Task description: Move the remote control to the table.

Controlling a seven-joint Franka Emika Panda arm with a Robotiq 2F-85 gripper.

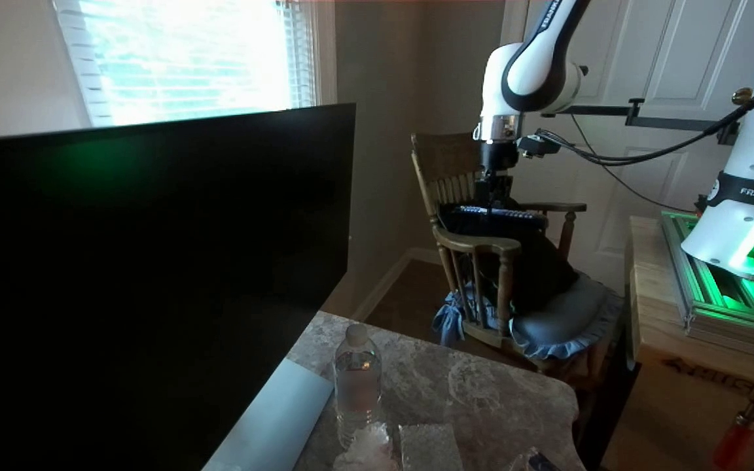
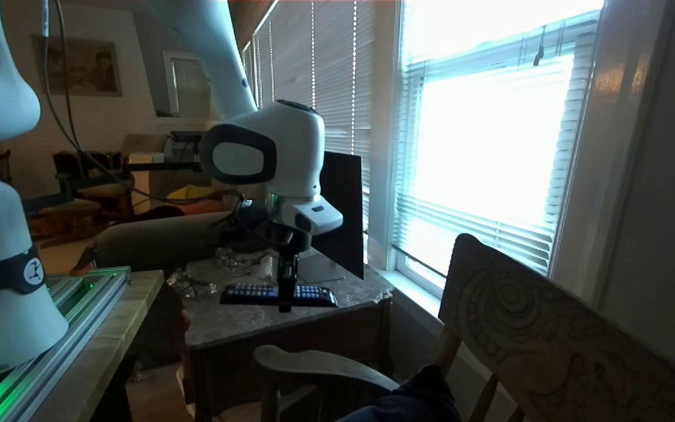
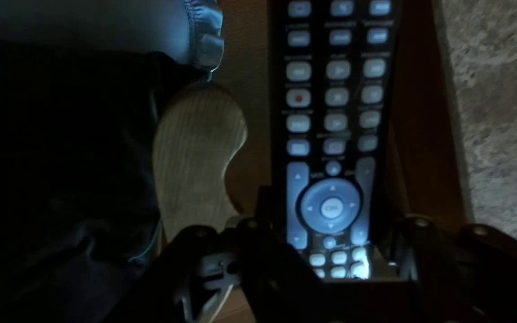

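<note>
- The gripper [image 2: 286, 298] is clamped across the remote [image 3: 334, 134] near the middle of its length, parted only by the remote's breadth.
- In the wrist view the remote runs from the top edge to bottom centre, keys [image 3: 337, 96] up, between the armrest [image 3: 195, 152], left of centre, and the table [image 3: 505, 125] at the right edge; it seems to hang free of both.
- The step in hand looks like the carry across to the table: best done level, high enough for the remote's ends to pass over the table's edge.
- The bare stretch right of the bottle [image 1: 359, 386], low in an exterior view, looks the better landing, away from the crumpled wrap [image 1: 370, 451]; the gripper should let go only once the remote lies flat.
- The remote is a slim, glossy-looking black bar with pale, rubbery-looking keys and a round pad [image 3: 331, 208]; it might pivot if jolted.
- The table is mottled, stone-look, likely hard; the armrest is grained wood with a rounded end; the bottle, clear and probably light, might tip if nudged.
</note>
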